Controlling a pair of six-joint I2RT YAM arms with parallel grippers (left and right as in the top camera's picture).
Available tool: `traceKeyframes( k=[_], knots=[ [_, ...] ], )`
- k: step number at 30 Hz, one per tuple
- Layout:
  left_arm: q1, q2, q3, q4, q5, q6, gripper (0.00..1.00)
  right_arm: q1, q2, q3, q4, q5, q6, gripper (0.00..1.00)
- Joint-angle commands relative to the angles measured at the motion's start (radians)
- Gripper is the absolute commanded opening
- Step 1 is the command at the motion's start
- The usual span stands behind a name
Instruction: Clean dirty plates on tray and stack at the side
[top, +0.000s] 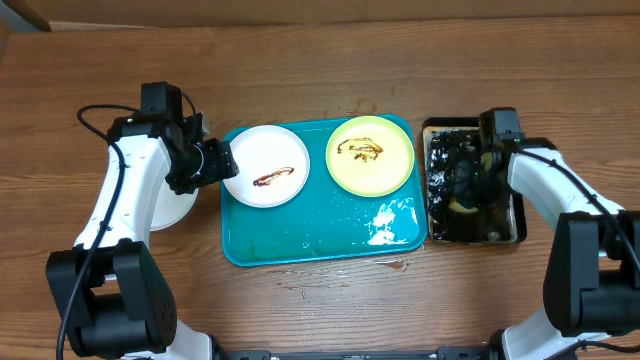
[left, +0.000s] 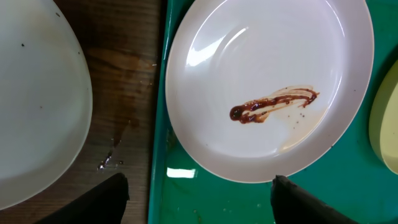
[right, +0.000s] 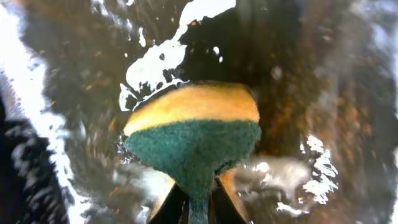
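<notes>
Overhead, the left gripper (top: 222, 160) is hovering open beside the smeared white plate (top: 265, 165) on the tray (top: 300, 245), not touching it, while the right gripper (right: 198, 210) is clamping a sponge (right: 193, 134) in the black tray (top: 450, 122).

The turquoise tray (top: 300, 240) carries a white plate (top: 265, 178) with a thin brown smear and a yellow-green plate (top: 370, 155) with a brown squiggle. Off its left edge, a bare plate (left: 37, 93) is white. The sponge (right: 196, 124) is yellow over dark green; the table (top: 320, 60), brown wood grain.
</notes>
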Motion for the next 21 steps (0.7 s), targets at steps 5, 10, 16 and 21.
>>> traceKeyframes(
  k=[5,10,16,21],
  knots=[
    [-0.007,0.016,-0.003,0.002,0.004,0.028,0.72,-0.004,-0.113,0.231,-0.158,-0.015,0.017,0.04],
    [-0.011,0.016,-0.003,0.035,0.0,0.054,0.7,-0.004,-0.17,0.254,-0.221,-0.016,0.017,0.04],
    [-0.011,0.021,-0.004,0.079,0.001,0.053,0.7,-0.004,-0.172,0.254,-0.275,-0.015,0.016,0.04],
    [-0.02,0.049,-0.006,0.097,0.0,0.053,0.71,-0.004,-0.172,0.254,-0.275,-0.015,0.017,0.04]
  ],
)
